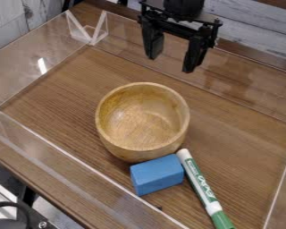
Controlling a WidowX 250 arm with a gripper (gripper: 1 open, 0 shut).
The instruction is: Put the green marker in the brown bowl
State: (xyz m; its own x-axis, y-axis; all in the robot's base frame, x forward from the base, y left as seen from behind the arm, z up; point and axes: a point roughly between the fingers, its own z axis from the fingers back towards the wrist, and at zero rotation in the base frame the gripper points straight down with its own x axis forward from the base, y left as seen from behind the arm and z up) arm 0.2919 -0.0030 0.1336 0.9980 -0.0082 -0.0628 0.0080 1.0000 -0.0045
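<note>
At the near left corner, some dark cables (12,207) show beyond a clear rim (64,165) that runs along the left side of the wooden desk (50,98). Near the front, toward the right, the green marker (203,190) lies flat on the desk, its white barrel slanting and its solid green end pointing to the near edge. Just beside its far end, on the left, sits a blue block (157,174), close up against the near side of the brown bowl; whether the two touch is hard to tell. The brown bowl (143,120) stands upright behind the block, round and thick-rimmed, with nothing inside. The marker is outside it, on the desk. Farthest off, well apart from the bowl, the black gripper (174,54) hangs with its two fingers apart, holding nothing.
</note>
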